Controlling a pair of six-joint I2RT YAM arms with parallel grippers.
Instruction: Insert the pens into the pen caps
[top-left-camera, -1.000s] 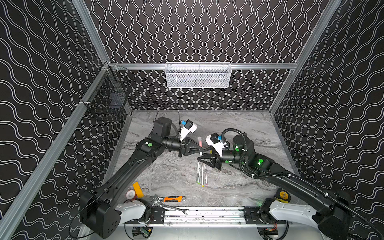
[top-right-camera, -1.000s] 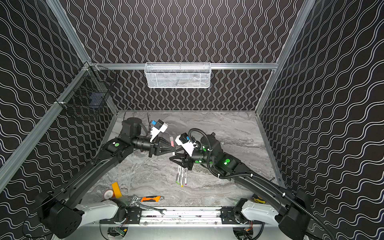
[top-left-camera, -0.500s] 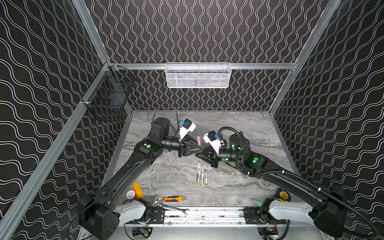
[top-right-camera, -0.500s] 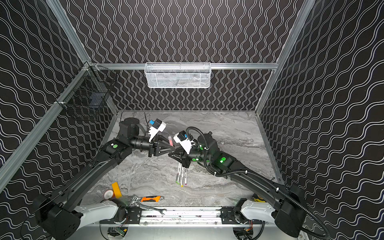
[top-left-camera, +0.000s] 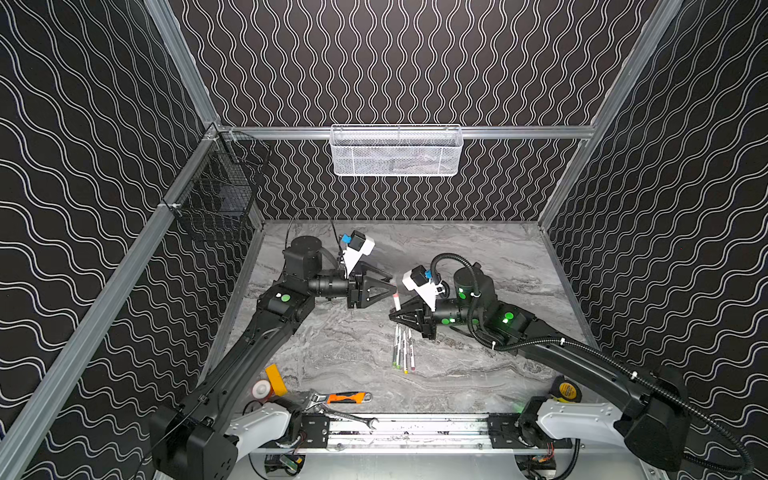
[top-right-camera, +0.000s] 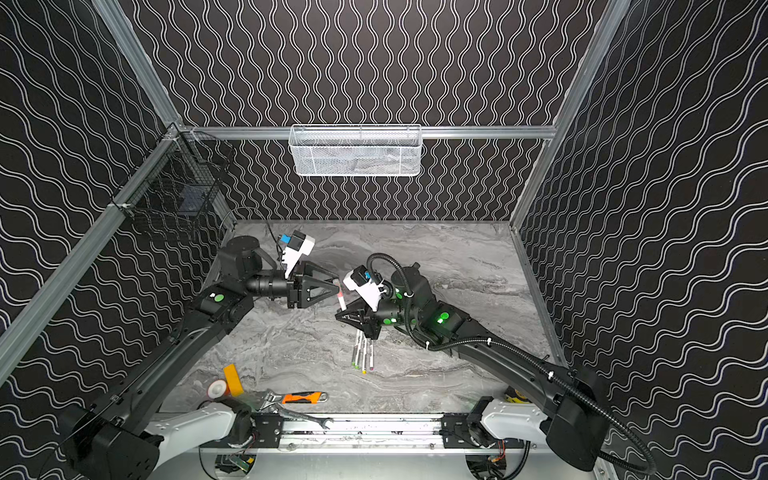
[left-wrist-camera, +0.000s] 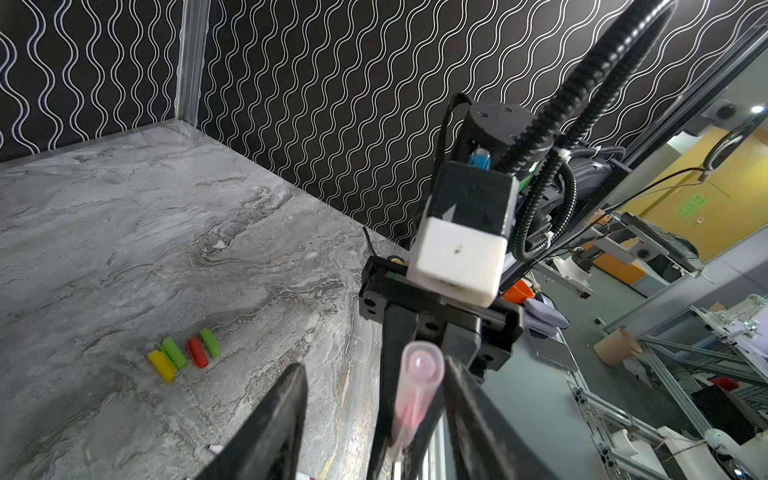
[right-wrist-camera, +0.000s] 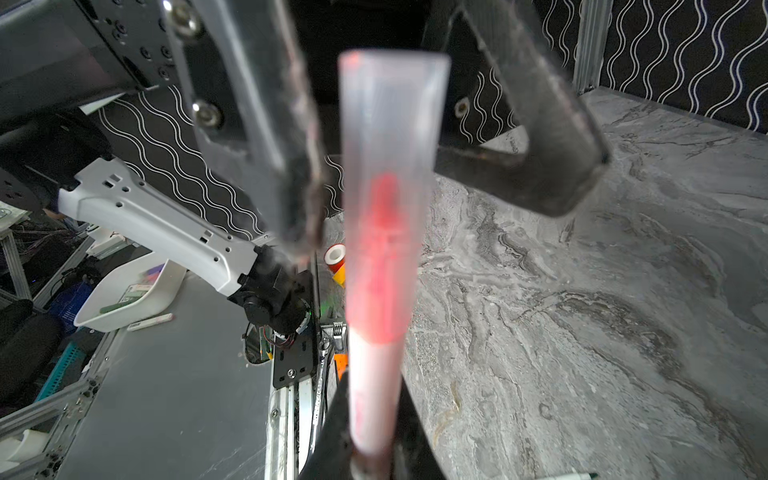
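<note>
Bimanual handover above the middle of the tabletop (top-left-camera: 478, 374). The right end effector (top-left-camera: 394, 315) is closed on the lower barrel of the held pen (right-wrist-camera: 376, 270), which stands nearly upright. The pen's upper end carries a translucent sleeve (right-wrist-camera: 392, 124), and a red tip shows through it. The left end effector (top-left-camera: 392, 286) has its jaws apart on either side of that sleeve. One finger is close beside the sleeve, but whether it touches cannot be told.

Four pens (top-left-camera: 403, 347) lie side by side, touching or nearly so, between the middle of the tabletop and its front edge. The pen caps (left-wrist-camera: 183, 355) (one yellow, two green, one red) lie in a tight row on the tabletop. They appear only in the left wrist view.

Handling, as judged: the pen is light, stiff and smooth. Being round, it is likely to twist or slide in flat pads. Held low, it will probably lever sideways under an end-on push. A mid-barrel grasp that leaves the mating end free looks steadier. The stubby caps are best pinched across their sides, away from the mouth.
</note>
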